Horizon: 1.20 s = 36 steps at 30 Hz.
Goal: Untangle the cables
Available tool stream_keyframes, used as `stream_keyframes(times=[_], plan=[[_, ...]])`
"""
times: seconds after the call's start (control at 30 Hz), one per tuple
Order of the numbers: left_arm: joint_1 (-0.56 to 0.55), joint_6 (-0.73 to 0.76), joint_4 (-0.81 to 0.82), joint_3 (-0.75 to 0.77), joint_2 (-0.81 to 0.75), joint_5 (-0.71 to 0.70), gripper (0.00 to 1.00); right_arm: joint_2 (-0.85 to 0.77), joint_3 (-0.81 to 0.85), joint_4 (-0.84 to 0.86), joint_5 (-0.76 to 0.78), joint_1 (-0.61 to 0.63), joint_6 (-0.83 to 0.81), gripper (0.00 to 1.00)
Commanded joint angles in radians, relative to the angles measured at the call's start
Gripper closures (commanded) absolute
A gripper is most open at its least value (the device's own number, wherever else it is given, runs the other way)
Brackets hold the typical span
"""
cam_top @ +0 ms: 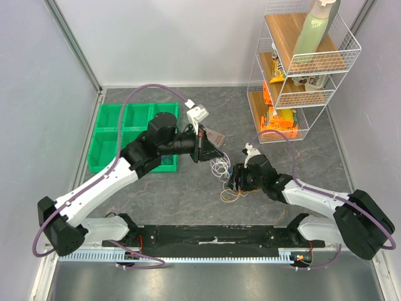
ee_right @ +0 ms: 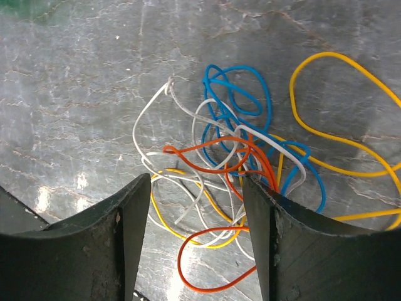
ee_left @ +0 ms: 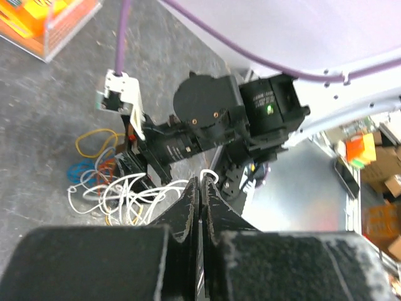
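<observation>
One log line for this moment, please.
left tool: shut on white cable | right tool: open, above cables | cables: tangled on table

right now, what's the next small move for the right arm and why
Probably lower the right gripper a little and close on the orange-red cable lying between its open fingers. The left gripper is shut, apparently on the white cable, which crosses the orange-red one in the bunch. Pinning that loop should let the white one pull free rather than drag everything along.
</observation>
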Motion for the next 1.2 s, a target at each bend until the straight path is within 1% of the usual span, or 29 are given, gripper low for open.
stream_keyframes(times=[0.0, 0.07, 0.13, 0.2, 0.27, 0.33, 0.47, 0.57, 0.67, 0.8, 0.93, 0.97, 1.03, 1.17], plan=[[-0.005, -0.076, 0.026, 0.050, -0.073, -0.142, 0.98, -0.048, 0.004, -0.021, 0.024, -0.004, -0.053, 0.31], [-0.005, -0.084, -0.010, 0.080, -0.066, -0.175, 0.98, -0.125, 0.005, -0.019, -0.008, -0.004, -0.103, 0.29], [0.001, -0.089, -0.070, 0.117, -0.048, -0.222, 0.98, -0.228, 0.007, -0.018, -0.054, -0.003, -0.180, 0.25], [0.009, -0.110, -0.122, 0.149, -0.029, -0.264, 0.98, -0.330, 0.020, -0.021, -0.077, -0.003, -0.223, 0.22], [0.024, -0.139, -0.138, 0.159, -0.015, -0.261, 0.98, -0.393, 0.025, -0.016, -0.125, -0.003, -0.260, 0.20], [0.041, -0.173, -0.129, 0.154, -0.009, -0.238, 0.98, -0.447, 0.024, 0.036, -0.186, -0.003, -0.275, 0.19], [0.062, -0.213, -0.092, 0.139, -0.009, -0.169, 0.98, -0.429, 0.057, 0.100, -0.215, -0.003, -0.269, 0.21], [0.069, -0.221, -0.087, 0.137, -0.014, -0.153, 0.98, -0.391, 0.086, 0.132, -0.191, -0.003, -0.272, 0.25], [0.070, -0.227, -0.083, 0.131, -0.021, -0.146, 0.98, -0.339, 0.103, 0.194, -0.231, -0.003, -0.258, 0.30], [0.073, -0.233, -0.080, 0.122, -0.027, -0.138, 0.98, -0.297, 0.103, 0.293, -0.281, -0.001, -0.208, 0.32], [0.075, -0.242, -0.067, 0.105, -0.034, -0.126, 0.98, -0.290, 0.106, 0.324, -0.259, -0.001, -0.192, 0.34], [0.073, -0.245, -0.061, 0.104, -0.034, -0.123, 0.98, -0.282, 0.109, 0.321, -0.246, -0.001, -0.189, 0.37], [0.076, -0.248, -0.054, 0.102, -0.035, -0.109, 0.98, -0.259, 0.116, 0.315, -0.223, -0.001, -0.180, 0.47], [0.079, -0.244, -0.037, 0.105, -0.050, -0.092, 0.98, -0.228, 0.106, 0.308, -0.168, -0.001, -0.146, 0.81]])
